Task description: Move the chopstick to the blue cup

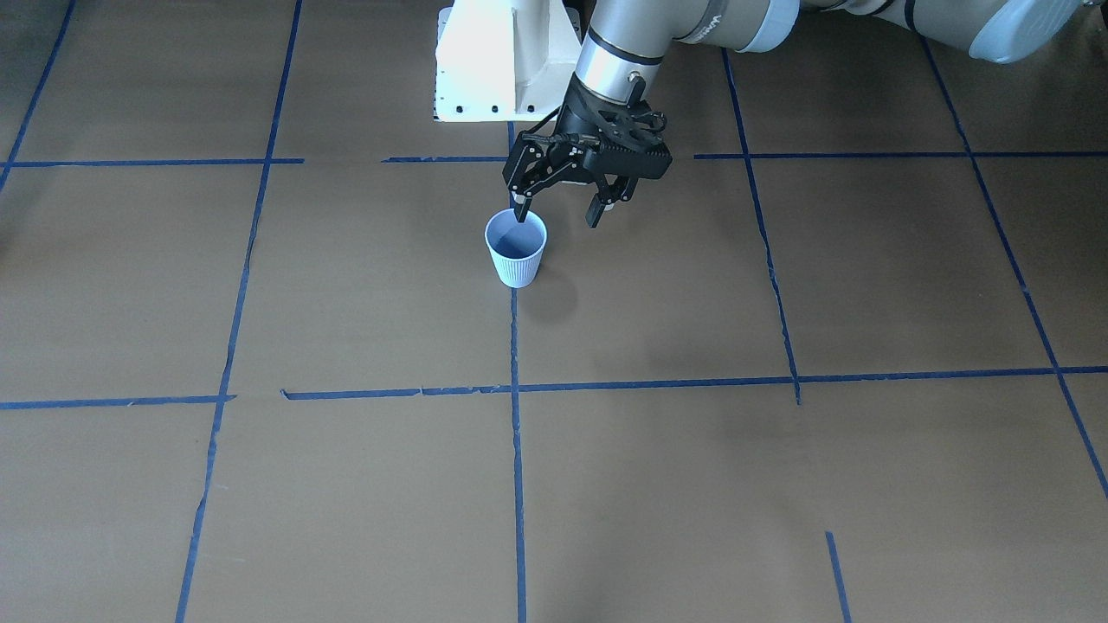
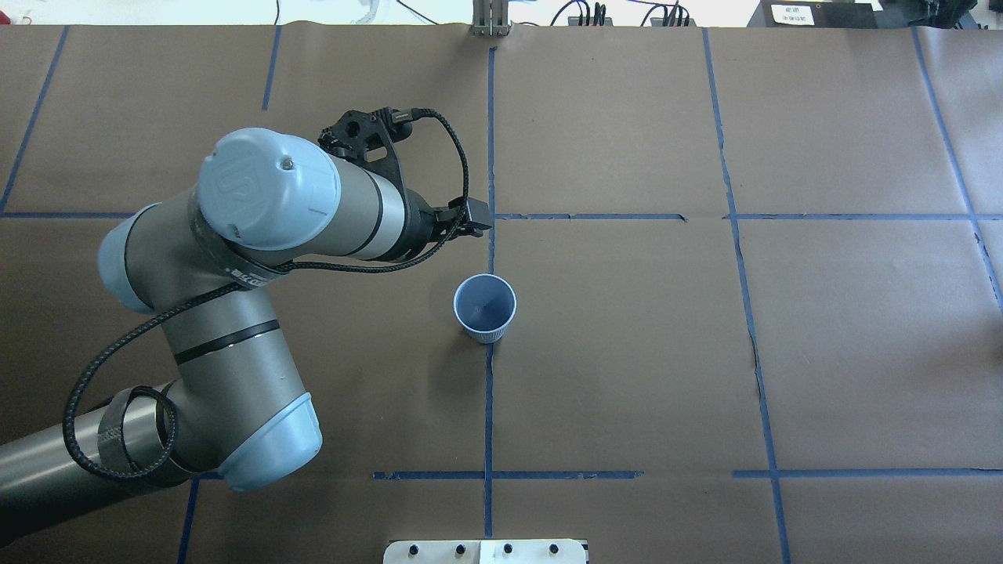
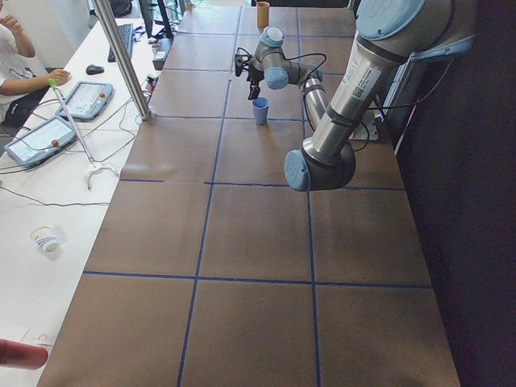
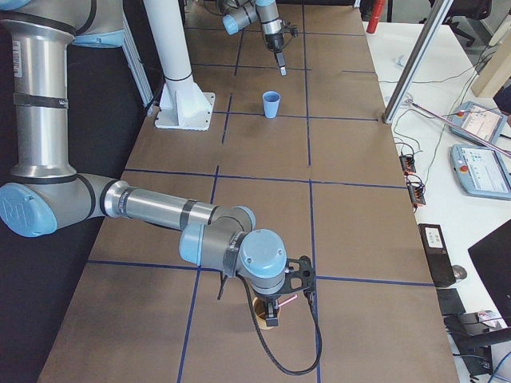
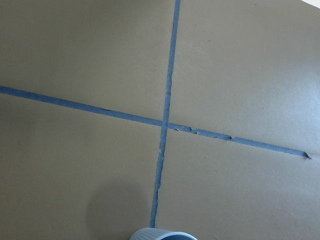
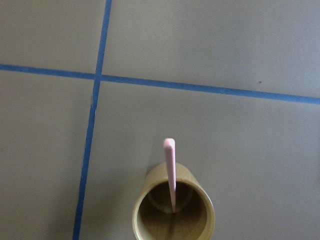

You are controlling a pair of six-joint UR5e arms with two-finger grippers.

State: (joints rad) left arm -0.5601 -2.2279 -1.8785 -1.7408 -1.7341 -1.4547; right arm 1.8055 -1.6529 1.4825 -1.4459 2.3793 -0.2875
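The blue cup [image 1: 518,251] stands upright on the brown table and looks empty from above [image 2: 485,308]. My left gripper [image 1: 558,212] is open and empty, hanging just behind the cup with one fingertip over its rim. The cup's rim shows at the bottom edge of the left wrist view [image 5: 160,234]. The pink chopstick [image 6: 170,170] stands in a tan cylindrical cup [image 6: 173,212], leaning out over its rim. My right gripper [image 4: 273,317] hovers right over that tan cup [image 4: 259,307] at the far end of the table. I cannot tell whether it is open or shut.
Blue tape lines [image 1: 514,389] divide the table into squares. The robot's white base [image 1: 498,61] stands behind the blue cup. The left arm's elbow [image 2: 266,188] hangs over the table left of the cup. Operator desks with tablets [image 4: 479,167] run along the table's far side.
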